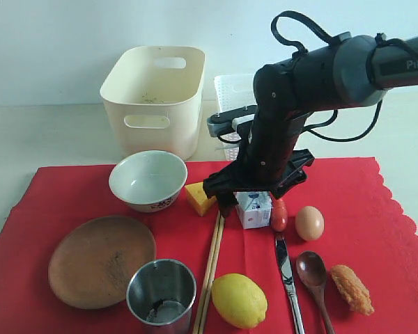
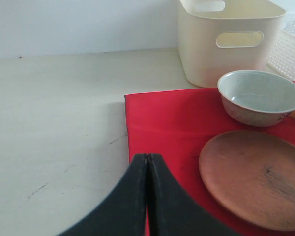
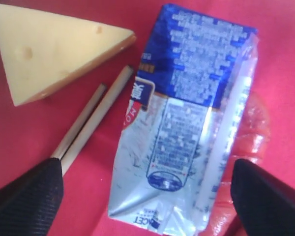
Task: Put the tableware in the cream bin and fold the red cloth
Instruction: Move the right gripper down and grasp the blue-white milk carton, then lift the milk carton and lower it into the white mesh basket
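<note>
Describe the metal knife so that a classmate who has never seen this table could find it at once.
Start at the big red cloth spread over the table. Near its front edge, look between the yellow lemon and the dark wooden spoon. The knife lies there: the only long, slim piece of shiny metal, unlike the pale wooden chopsticks beyond the lemon.
</note>
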Robot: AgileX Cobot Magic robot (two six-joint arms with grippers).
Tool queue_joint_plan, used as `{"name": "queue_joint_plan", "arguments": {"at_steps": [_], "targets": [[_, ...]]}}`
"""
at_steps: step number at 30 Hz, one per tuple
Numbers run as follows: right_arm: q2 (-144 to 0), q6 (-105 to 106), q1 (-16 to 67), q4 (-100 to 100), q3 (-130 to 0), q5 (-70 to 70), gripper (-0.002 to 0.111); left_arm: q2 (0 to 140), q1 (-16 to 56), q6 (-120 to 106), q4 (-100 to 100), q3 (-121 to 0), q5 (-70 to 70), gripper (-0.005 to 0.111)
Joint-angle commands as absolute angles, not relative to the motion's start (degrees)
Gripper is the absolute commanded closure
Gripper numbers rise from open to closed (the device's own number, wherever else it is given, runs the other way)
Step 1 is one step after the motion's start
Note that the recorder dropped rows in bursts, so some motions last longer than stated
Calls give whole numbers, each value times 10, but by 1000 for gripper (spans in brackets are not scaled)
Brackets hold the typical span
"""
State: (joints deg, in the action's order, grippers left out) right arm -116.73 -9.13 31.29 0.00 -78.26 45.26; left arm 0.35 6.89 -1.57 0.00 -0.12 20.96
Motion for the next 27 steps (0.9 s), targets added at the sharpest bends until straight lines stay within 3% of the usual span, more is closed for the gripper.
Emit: {"name": "queue_joint_plan", "arguments": {"at_steps": [1,10,14,16,23,27], "targets": [[-1183,-93,314,3,-797,453,21,0,68,-13,-3,0,204,107],[-1213,-92,314,0,-816,444,24,0,68,-13,-3,0,204,107],[-1215,-92,314,0,-816,429,31,0,68,-13,-3,0,204,107],[-1215,-92,314,0,-816,424,41,0,68,-13,-3,0,204,107],[-1215,-92,314,0,-816,426,91,0,68,-13,-3,0,204,107],[-1207,-92,314,0,-816,440,108,0,68,-13,-3,0,204,107]]}}
